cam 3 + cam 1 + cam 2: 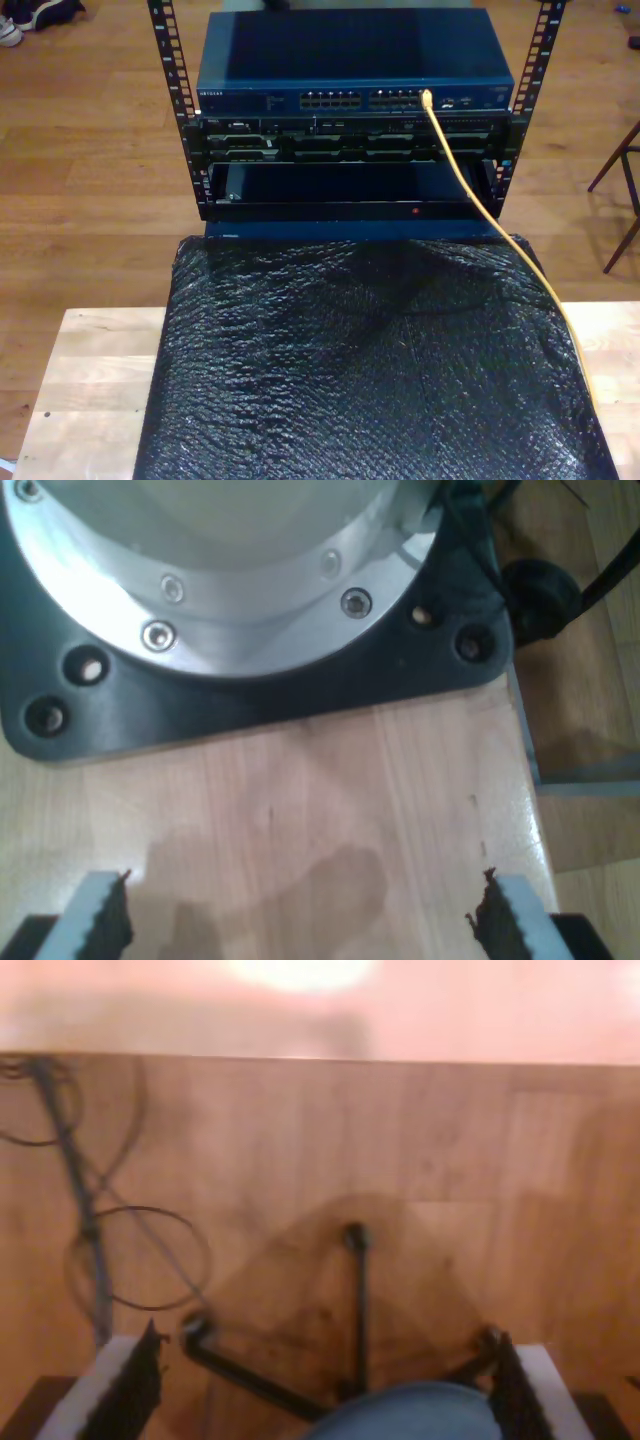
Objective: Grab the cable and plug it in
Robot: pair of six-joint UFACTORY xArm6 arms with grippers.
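Observation:
The yellow-orange cable (500,235) runs from the exterior view's right edge up across the black bubble-wrap sheet (360,370). Its far end sits at a port (427,97) on the front of the blue network switch (350,60), which tops a black rack (350,150). My first gripper (305,920) is open above a pale wooden tabletop (330,800), facing a black arm base plate (260,695), with nothing between its fingers. My second gripper (325,1390) is open over the wooden floor (450,1160), holding nothing.
Black legs of a stool or stand (355,1300) and thin dark wires (90,1210) lie on the floor under my second gripper. Pale table (90,370) flanks the black sheet. A chair leg (625,200) stands at the exterior view's right.

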